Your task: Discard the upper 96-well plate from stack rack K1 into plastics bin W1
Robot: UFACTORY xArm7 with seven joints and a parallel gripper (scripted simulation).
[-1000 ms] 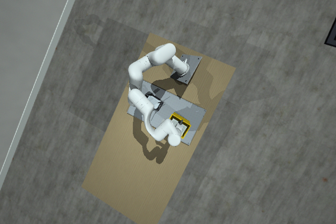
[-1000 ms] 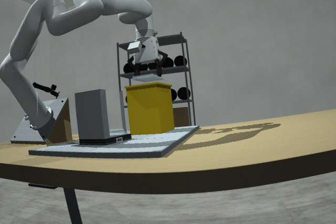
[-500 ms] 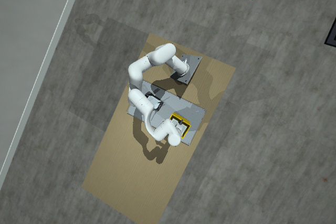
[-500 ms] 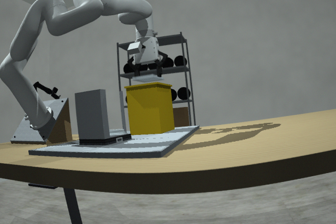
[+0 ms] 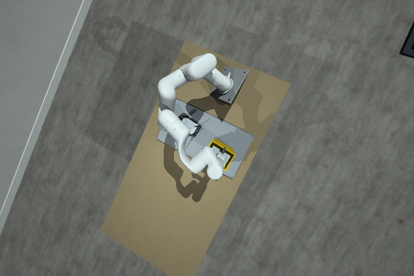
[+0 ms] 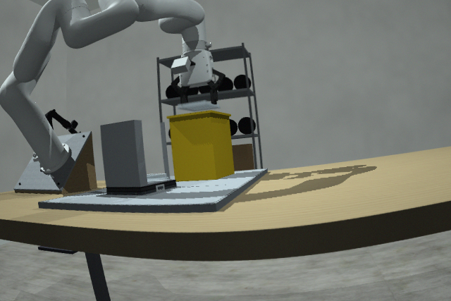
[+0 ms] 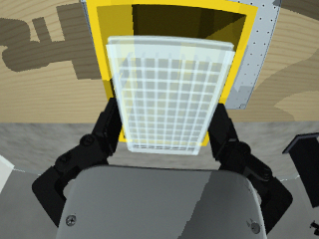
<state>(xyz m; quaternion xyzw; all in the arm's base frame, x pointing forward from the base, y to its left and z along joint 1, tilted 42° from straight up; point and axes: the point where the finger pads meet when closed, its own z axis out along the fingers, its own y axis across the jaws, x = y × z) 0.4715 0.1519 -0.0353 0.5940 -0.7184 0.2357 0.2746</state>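
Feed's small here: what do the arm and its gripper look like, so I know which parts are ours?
The arm is glossy white with rounded, tubular links and no visible cables. The gripper has a light grey body with small screws and black, jointed fingers. It stands on a grey bolted base plate.
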